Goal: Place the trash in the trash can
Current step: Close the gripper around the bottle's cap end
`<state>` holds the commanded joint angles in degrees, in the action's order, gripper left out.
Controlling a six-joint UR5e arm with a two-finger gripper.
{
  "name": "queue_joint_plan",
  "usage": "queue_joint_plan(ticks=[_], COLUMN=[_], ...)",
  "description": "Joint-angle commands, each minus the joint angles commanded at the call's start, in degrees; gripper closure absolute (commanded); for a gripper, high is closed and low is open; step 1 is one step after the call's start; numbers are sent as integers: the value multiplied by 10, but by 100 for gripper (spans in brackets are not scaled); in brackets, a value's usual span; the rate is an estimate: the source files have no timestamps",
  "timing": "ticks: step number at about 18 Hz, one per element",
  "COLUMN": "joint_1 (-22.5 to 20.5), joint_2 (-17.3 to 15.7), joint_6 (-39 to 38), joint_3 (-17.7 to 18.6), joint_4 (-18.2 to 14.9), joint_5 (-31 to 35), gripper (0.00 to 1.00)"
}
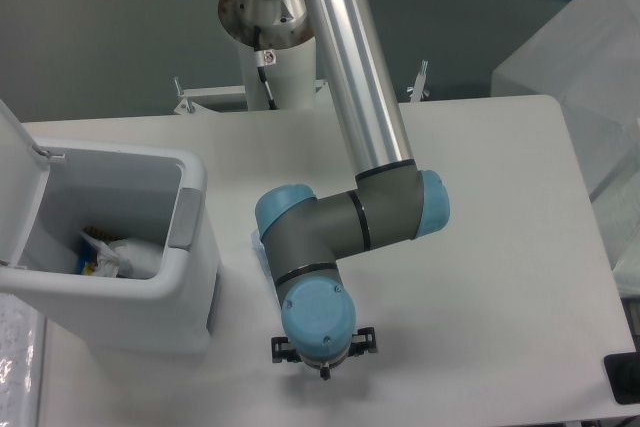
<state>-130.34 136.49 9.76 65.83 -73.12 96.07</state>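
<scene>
At the near edge of the white table (500, 247), the UR5e's fingers (322, 367) point straight down, showing on both sides of the blue-capped wrist, spread wide open. Just behind and left of the fingers, only a sliver of the crushed clear bottle (258, 244) shows past the grey elbow; the rest is covered by the arm. Further left stands the trash can (190, 277), its hinged lid (15, 177) raised, with the crumpled wrapper (130, 257) lying inside beside a scrap of blue and yellow. Beyond the fingers, the silver arm tube climbs to its base.
</scene>
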Motion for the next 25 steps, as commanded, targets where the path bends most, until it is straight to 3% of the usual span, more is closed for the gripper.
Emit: queue_joint_plan(ticks=[8, 15, 21, 25], joint_1=[4, 4, 5, 4], joint_2=[2, 2, -5, -23], joint_6=[-5, -9, -9, -8], joint_3=[4, 5, 6, 5], joint_4=[-1, 0, 0, 3], joint_5=[3, 4, 4, 1], gripper=[49, 58, 91, 98])
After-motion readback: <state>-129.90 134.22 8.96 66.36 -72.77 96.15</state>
